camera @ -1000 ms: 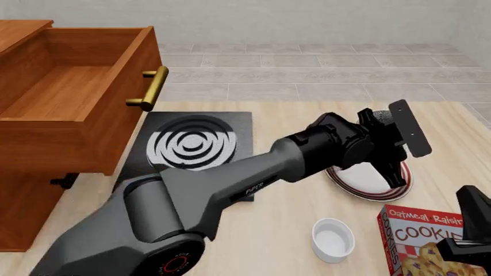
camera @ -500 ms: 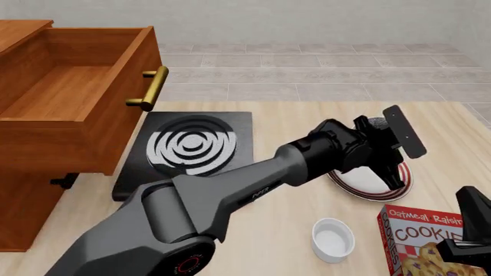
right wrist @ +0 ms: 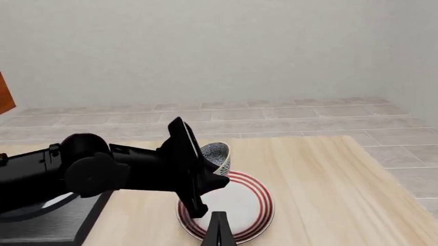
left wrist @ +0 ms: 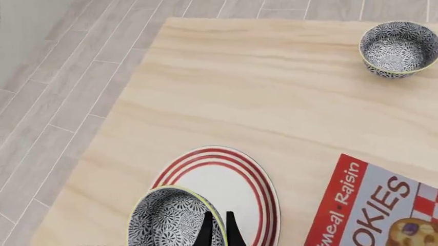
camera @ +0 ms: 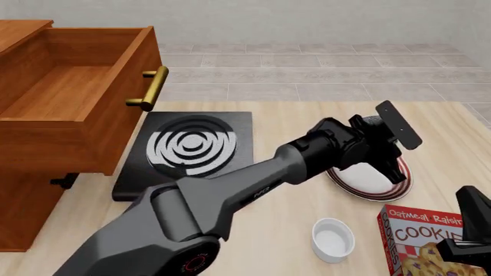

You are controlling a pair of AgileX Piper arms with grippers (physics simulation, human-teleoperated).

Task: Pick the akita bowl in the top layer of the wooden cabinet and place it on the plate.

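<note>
Gripping the black-and-white patterned round bowl (left wrist: 174, 218) by its rim, the left gripper (left wrist: 219, 228) holds it over the red-ringed white plate (left wrist: 236, 192) at lower centre.

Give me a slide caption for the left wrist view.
Left gripper shut on the akita bowl, holding it over the red-ringed plate.

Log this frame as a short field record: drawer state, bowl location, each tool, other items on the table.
top layer: pulled open, nothing visible inside
akita bowl: held at its rim by the left tool, over the plate; contact with plate cannot be told
right tool: fingers together, holding nothing
second patterned bowl: on the table, apart from the plate
others: cookie box, white cup, black stove slab
</note>
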